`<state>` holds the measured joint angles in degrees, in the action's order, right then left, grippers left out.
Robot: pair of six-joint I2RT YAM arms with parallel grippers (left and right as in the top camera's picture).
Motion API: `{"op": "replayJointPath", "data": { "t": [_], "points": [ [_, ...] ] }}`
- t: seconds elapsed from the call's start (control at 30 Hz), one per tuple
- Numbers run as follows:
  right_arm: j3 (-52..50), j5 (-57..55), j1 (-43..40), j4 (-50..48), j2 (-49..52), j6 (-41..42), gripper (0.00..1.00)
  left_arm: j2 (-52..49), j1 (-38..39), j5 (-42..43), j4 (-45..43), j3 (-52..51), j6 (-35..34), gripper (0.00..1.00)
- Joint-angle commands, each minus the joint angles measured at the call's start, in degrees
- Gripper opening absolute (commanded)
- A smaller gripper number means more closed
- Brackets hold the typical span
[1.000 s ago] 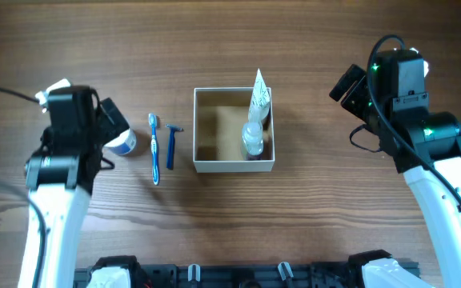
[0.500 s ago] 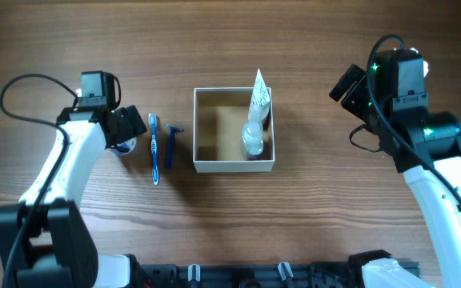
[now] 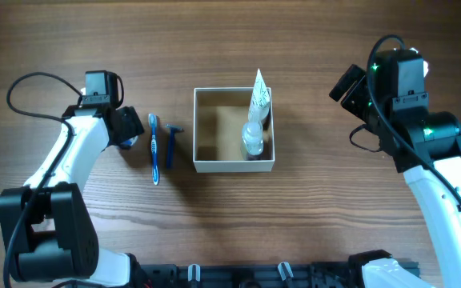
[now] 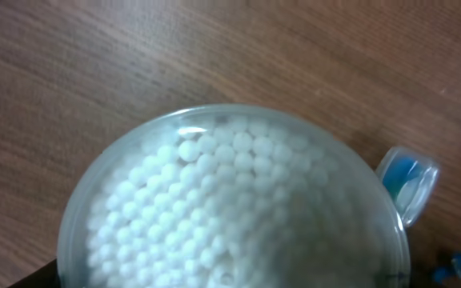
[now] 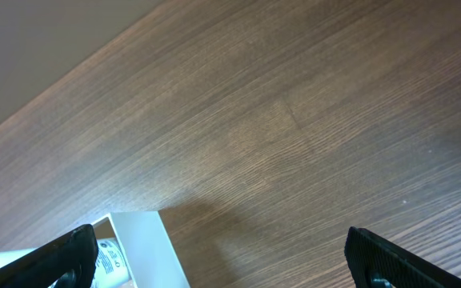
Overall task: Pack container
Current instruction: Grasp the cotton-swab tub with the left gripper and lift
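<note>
**Overhead view: jar pickup beside a half-filled container**

The container (image 3: 234,166) sits at the middle of the bench (image 3: 310,232), its brown floor bare on the left half. A white tube (image 3: 259,98) and a small clear bottle (image 3: 252,138) stand against its right wall. Just left of it lie a razor (image 3: 171,144) and a blue toothbrush (image 3: 154,148), side by side on the wood.

Beyond them the left fingers (image 3: 121,126) are closed around a round jar (image 4: 238,208) of cotton buds, whose clear lid fills the left wrist view. Only a bit of a finger shows in that view, at the lower left edge. The right fingers (image 5: 62,256) are spread wide and hold nothing, well off to the container's right.

The step in hand looks like grasping the jar. It is likely done best by:

- straddling the jar evenly across its widest part, since the round wall may slip out sideways
- keeping clear of the toothbrush lying near the jar
- lifting straight up, then carrying the jar over the razor and toothbrush
- setting it on the bare left floor, away from the upright tube and bottle, which may topple
</note>
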<state>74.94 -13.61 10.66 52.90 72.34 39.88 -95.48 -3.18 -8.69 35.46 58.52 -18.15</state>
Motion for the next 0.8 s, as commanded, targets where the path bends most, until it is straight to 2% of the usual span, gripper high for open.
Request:
{"op": "replayJointPath", "data": {
  "t": [0.0,0.07,0.3,0.43,0.57,0.77],
  "points": [
    [0.48,-1.42,-0.2,0.0,0.63,0.76,1.0,-0.5,-0.46,0.35,-0.09,0.87,0.07,0.68],
    [0.48,-1.42,-0.2,0.0,0.63,0.76,1.0,-0.02,-0.46,0.31,0.81,1.36,0.13,0.63],
    [0.48,-1.42,-0.2,0.0,0.63,0.76,1.0,5.73,-0.02,0.61,9.9,11.19,0.11,0.62],
    [0.48,-1.42,-0.2,0.0,0.63,0.79,1.0,9.55,2.25,5.55,14.75,17.49,0.07,0.58],
    [0.48,-1.42,-0.2,0.0,0.63,0.76,1.0,13.11,7.52,10.97,15.39,19.39,-0.68,0.57],
    [0.48,-1.42,-0.2,0.0,0.63,0.79,1.0,13.81,21.81,11.19,15.06,19.39,-4.26,0.59]
  ]
}}
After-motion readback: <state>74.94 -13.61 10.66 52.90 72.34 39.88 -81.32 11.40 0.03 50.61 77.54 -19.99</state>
